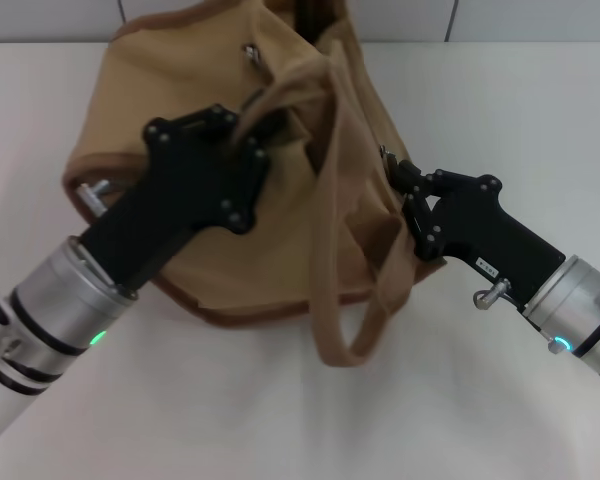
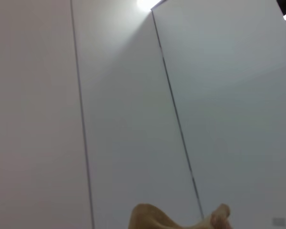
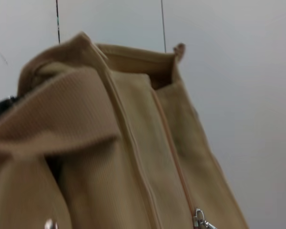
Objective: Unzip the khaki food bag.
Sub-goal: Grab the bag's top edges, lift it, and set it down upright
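The khaki food bag [image 1: 170, 90] stands on the white table, a boxy tan tote with brown trim along its lower edge. One webbing handle [image 1: 332, 300] hangs in a loop down its front. My left gripper [image 1: 248, 112] is at the bag's top, and its tips are hidden under the other handle. My right gripper [image 1: 396, 172] is at the bag's right end, shut on the metal zipper pull [image 1: 387, 156]. The right wrist view shows the zipper line running up the bag [image 3: 133, 157] from the pull [image 3: 199, 220]. The bag's far end gapes dark.
The white table [image 1: 280, 430] stretches in front of the bag and to both sides. A tiled wall stands close behind the bag. The left wrist view shows only that wall and a scrap of tan fabric [image 2: 148, 217].
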`<state>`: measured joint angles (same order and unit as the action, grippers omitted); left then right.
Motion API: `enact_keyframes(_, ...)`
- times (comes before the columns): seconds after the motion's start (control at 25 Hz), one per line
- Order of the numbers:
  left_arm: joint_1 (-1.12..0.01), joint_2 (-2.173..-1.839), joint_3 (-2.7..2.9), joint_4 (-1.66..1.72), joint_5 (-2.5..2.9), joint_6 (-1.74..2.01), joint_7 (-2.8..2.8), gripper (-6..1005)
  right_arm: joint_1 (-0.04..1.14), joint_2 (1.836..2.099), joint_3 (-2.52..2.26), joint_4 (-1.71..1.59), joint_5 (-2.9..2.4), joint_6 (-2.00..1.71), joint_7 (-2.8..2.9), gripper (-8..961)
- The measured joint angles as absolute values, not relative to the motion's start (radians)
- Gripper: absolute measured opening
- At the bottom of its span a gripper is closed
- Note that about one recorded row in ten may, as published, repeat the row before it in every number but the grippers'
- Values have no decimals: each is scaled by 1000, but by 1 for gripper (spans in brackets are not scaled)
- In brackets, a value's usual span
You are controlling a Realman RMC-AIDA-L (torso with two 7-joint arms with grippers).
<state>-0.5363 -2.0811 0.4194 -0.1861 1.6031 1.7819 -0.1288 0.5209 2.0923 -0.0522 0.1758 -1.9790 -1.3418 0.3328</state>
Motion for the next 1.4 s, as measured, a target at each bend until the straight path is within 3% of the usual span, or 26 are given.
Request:
enact_keyframes(0.68,-480,-2077,273,-167,1605,1795,-196,70,486,2092,-49,168,-1977,-1346,333,1)
enact_keyframes(1.4,-526,-2080,380,-176,1608,1743,-196,70,519,2092,-6,197,-1983,-1345,163,210)
